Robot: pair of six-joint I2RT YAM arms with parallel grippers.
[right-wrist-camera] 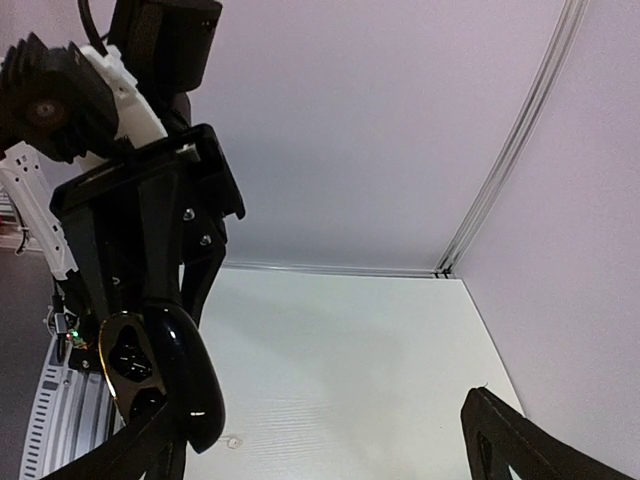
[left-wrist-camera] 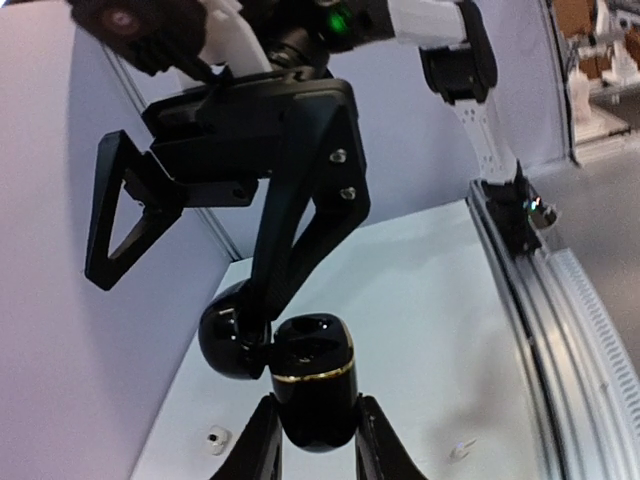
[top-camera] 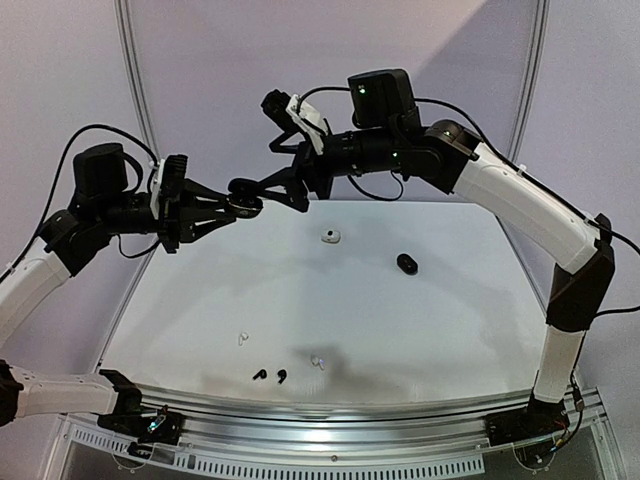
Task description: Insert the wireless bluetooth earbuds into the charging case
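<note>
Earbuds (top-camera: 282,376), two black, two white, tiny, stemmed, on near table (top-camera: 450,330), left jaws clamping black charging case (left-wrist-camera: 315,385), right jaws wide.

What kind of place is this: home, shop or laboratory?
Probably a robot test cell in a laboratory: a white table, plain partition walls around it, and a left arm and a right arm bolted to a metal rail.

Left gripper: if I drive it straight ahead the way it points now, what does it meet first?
Likely the right gripper: the left gripper, shut on an open glossy black charging case with a gold band, faces it head-on, and one right finger sits against the lid.
</note>
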